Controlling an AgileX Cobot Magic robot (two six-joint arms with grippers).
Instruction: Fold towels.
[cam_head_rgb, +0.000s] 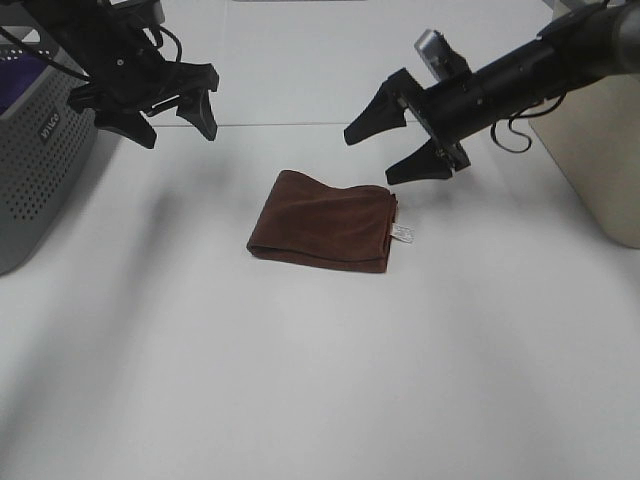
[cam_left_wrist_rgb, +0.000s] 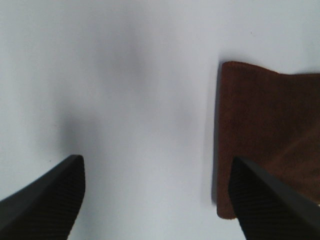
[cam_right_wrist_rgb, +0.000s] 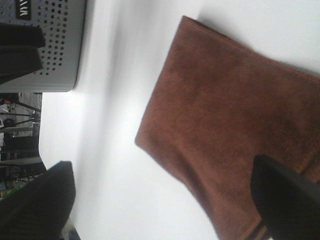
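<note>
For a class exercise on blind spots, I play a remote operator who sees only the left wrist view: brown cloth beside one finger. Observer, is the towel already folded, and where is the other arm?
Observer: The towel lies folded into a compact rectangle on the table, with a white tag at its right edge.
Operator: And the right arm?
Observer: The right end effector hovers open, up and to the right of the towel, not touching it.
Operator: Anything else nearby?
Observer: A grey perforated basket stands at the table's far left, holding something purple.
</note>
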